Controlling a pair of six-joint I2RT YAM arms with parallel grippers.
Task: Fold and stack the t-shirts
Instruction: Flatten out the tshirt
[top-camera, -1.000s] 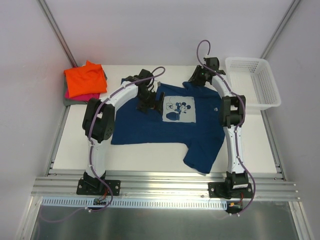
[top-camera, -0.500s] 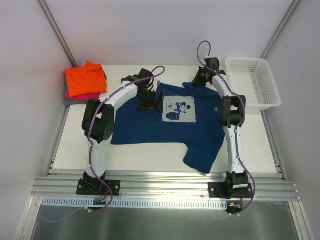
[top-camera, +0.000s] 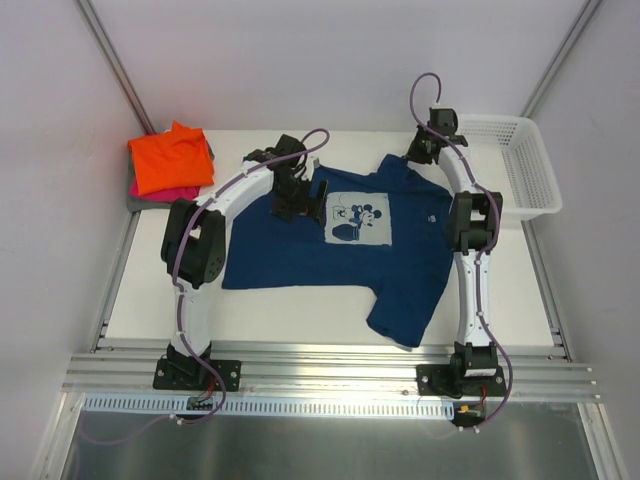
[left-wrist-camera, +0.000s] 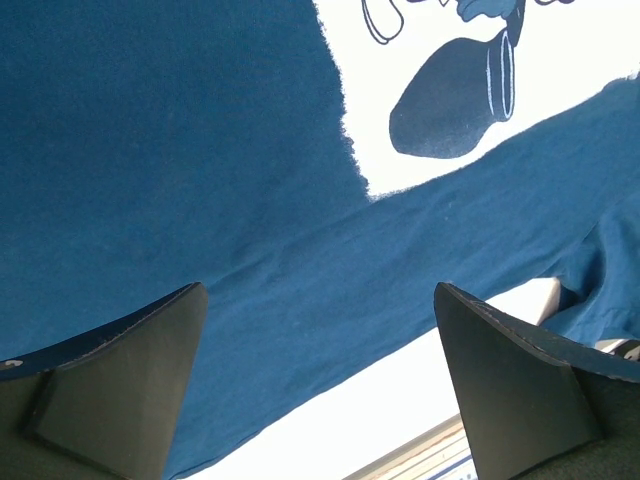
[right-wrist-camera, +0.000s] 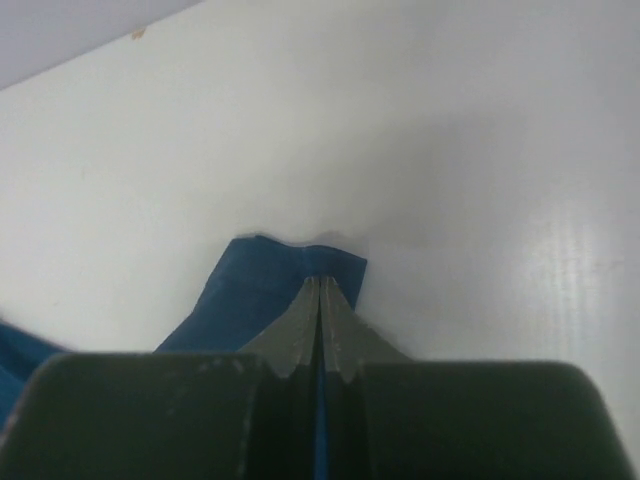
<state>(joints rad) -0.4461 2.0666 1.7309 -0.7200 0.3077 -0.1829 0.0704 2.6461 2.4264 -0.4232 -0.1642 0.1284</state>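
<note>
Top external, navy t-shirt (top-camera: 300, 255) lengthwise left-right, right claw (right-wrist-camera: 320, 295) pinching it, left claw (left-wrist-camera: 318, 295) open.

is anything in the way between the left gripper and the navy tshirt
Nothing visible. The left gripper hangs open right over the navy t-shirt, with only bare cloth beside the mouse print below it.

Bare counter (top-camera: 300, 305) is lying open along the near edge. The white basket (top-camera: 535, 190) is blocking the far right; the folded stack of t-shirts (top-camera: 170, 160) is occupying the far left corner.
</note>
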